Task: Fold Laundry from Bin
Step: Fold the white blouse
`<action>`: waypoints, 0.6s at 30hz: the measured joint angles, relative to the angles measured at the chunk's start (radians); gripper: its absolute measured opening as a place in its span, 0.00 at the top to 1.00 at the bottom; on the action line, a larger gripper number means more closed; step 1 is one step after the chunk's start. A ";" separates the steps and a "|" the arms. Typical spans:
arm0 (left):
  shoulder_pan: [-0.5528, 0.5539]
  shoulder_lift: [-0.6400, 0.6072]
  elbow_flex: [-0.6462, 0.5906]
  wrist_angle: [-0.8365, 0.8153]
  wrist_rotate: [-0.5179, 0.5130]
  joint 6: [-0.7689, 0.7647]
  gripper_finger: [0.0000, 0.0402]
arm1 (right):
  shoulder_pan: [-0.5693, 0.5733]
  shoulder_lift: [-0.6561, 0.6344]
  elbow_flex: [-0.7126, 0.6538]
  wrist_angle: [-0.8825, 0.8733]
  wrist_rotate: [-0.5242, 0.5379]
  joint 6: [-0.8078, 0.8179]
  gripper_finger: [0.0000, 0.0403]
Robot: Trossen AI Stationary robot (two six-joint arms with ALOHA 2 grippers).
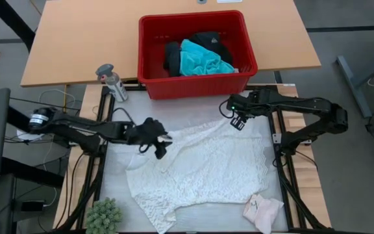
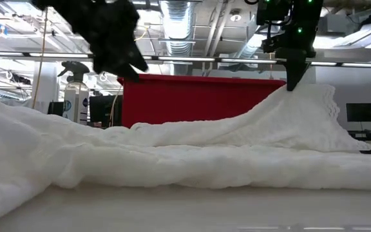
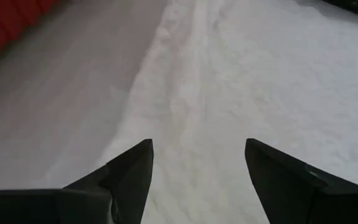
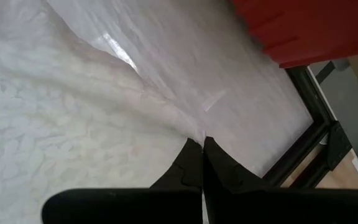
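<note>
Left end effector (image 3: 197, 171) fingers spread; right end effector (image 4: 202, 163) pinched closed, both arms low.

Light is bright and even, coming from overhead ceiling fixtures (image 2: 179, 13) that glare behind the dark arms. Shadows are soft; a faint one lies under the left gripper (image 1: 160, 144). Just ahead of the right gripper (image 4: 202, 163), a small glare streak shines on the table cover (image 4: 185, 56). Near the left gripper the white lacy top (image 3: 272, 81) looks blurred.

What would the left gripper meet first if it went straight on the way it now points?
Most likely the white lacy top: the open left gripper points along its edge. How far above the cloth it hangs is unclear.
</note>
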State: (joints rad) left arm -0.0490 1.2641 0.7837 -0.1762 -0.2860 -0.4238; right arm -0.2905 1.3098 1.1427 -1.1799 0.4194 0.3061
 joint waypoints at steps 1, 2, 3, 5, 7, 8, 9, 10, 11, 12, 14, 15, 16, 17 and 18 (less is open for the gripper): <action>0.024 0.017 0.000 0.018 0.034 0.032 0.39 | 0.001 0.000 0.000 0.003 0.000 0.000 0.95; 0.047 0.032 0.000 0.026 0.068 0.062 0.39 | 0.001 0.000 0.000 0.004 -0.002 0.000 0.95; 0.068 0.048 0.000 0.025 0.092 0.090 0.39 | 0.002 0.000 0.000 0.004 -0.004 0.000 0.95; 0.102 0.074 0.000 0.023 0.140 0.160 0.39 | 0.002 0.000 0.000 0.006 -0.007 0.000 0.95; 0.134 0.091 0.000 0.024 0.198 0.237 0.39 | 0.002 0.000 0.000 0.006 -0.022 -0.001 0.95; 0.148 0.099 0.000 0.027 0.227 0.267 0.39 | 0.002 0.000 0.000 0.006 -0.028 -0.004 0.95; 0.160 0.105 0.000 0.027 0.250 0.293 0.39 | 0.002 0.000 0.000 0.006 -0.029 -0.010 0.95; 0.170 0.113 0.000 0.027 0.270 0.321 0.39 | 0.002 0.000 0.000 0.006 -0.030 -0.017 0.95; 0.180 0.121 0.000 0.025 0.281 0.341 0.39 | 0.002 0.000 0.000 0.006 -0.032 -0.019 0.95; 0.188 0.132 0.000 0.020 0.287 0.355 0.39 | 0.002 0.000 0.000 0.007 -0.032 -0.019 0.95; 0.202 0.162 0.000 0.011 0.309 0.370 0.39 | 0.002 0.000 0.000 0.007 -0.032 -0.019 0.95; 0.206 0.181 0.000 0.010 0.325 0.374 0.39 | 0.002 0.000 0.000 0.007 -0.032 -0.019 0.95; 0.208 0.199 0.000 0.013 0.340 0.375 0.39 | 0.002 0.000 0.000 0.007 -0.032 -0.019 0.95; 0.208 0.216 0.000 0.016 0.351 0.376 0.39 | 0.002 0.000 0.000 0.008 -0.032 -0.020 0.95; 0.208 0.234 0.000 0.024 0.354 0.377 0.39 | 0.002 0.000 0.000 0.009 -0.032 -0.024 0.95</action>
State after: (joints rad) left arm 0.1589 1.4976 0.7837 -0.1519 0.0681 -0.0464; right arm -0.2882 1.3098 1.1423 -1.1706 0.3878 0.2825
